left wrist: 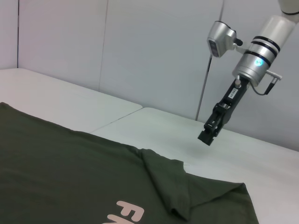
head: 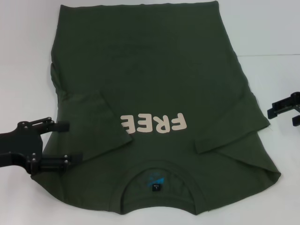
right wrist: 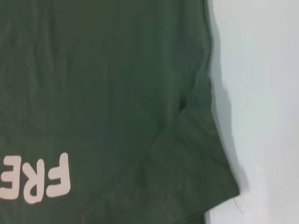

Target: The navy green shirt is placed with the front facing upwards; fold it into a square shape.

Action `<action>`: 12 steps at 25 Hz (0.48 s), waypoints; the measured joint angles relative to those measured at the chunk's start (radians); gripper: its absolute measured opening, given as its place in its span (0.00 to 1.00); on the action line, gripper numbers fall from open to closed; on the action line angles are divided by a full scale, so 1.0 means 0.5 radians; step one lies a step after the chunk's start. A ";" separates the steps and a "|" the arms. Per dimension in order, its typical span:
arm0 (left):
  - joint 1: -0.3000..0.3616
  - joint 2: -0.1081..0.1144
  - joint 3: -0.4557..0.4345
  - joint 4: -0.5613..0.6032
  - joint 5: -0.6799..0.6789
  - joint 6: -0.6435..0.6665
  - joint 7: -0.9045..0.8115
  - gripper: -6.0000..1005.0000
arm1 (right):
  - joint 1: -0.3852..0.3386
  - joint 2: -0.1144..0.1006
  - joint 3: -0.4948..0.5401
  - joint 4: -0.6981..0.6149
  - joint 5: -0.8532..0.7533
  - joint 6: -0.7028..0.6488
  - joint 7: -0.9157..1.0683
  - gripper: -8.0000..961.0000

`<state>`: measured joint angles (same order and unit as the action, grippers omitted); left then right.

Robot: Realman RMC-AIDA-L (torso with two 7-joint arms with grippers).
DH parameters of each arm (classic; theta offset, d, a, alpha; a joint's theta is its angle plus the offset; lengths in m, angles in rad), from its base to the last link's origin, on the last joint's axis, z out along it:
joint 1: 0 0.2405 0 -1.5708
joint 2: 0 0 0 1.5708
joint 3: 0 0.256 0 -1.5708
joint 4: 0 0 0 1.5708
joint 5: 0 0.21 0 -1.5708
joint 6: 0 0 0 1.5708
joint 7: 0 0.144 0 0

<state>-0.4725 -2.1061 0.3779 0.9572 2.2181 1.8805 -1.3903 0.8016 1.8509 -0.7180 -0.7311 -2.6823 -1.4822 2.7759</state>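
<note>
My left gripper (head: 58, 141) hangs with its fingers spread apart at the near left edge of the navy green shirt (head: 159, 89), just over the shoulder, gripping nothing. The shirt lies front up on the white table (head: 276, 37), collar (head: 159, 176) nearest me, both sleeves folded inward over the chest, the left one (head: 96, 117) covering part of the cream lettering (head: 154, 123). My right gripper (head: 284, 107) waits beyond the shirt's right edge, off the cloth; its fingers are spread wide apart.
</note>
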 joint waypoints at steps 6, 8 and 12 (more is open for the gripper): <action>0.000 0.000 -0.003 0.000 0.000 0.000 0.001 0.93 | 0.012 0.027 -0.020 0.005 -0.001 0.101 -0.019 0.92; 0.000 0.001 -0.003 0.000 0.000 0.000 0.001 0.93 | 0.012 0.037 -0.030 0.006 -0.001 0.132 -0.027 0.92; 0.000 0.002 -0.004 0.000 0.000 -0.001 0.002 0.93 | 0.002 0.067 -0.038 0.011 -0.001 0.193 -0.058 0.92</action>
<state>-0.4725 -2.1050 0.3759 0.9572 2.2182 1.8798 -1.3893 0.8028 1.8842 -0.7370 -0.7258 -2.6830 -1.3857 2.7468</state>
